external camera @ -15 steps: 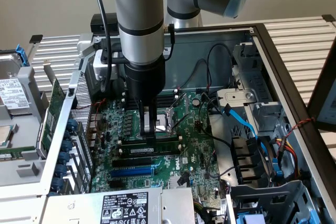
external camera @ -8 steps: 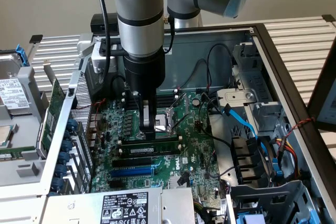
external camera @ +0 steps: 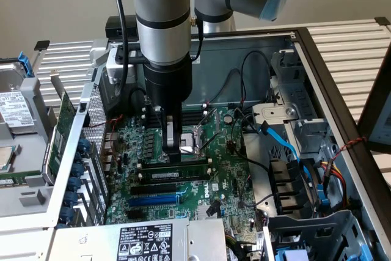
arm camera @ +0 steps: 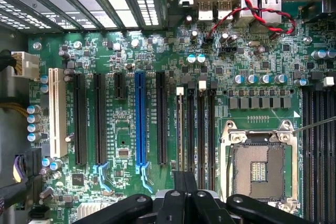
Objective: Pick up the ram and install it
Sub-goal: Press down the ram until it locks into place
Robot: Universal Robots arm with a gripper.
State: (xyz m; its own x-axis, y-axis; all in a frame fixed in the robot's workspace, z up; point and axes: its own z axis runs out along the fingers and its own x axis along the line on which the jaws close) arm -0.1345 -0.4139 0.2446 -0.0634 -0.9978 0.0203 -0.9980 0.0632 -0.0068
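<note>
I am holding the gripper [external camera: 173, 150] low over the motherboard [external camera: 226, 175], right above the ram [external camera: 175, 168] sitting in its slot, fingers pinched together, maybe pressing it down.

ram [external camera: 176, 174]: long thin green stick, white label, lying seated in black motherboard slot.

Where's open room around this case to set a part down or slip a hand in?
Free: the bare slatted table beyond the case wall on the exterior view's right. Inside, the gap over the blue slot, between the ram and the labelled box. Crowded: the cables by the drive cage, and around the gripper.
</note>
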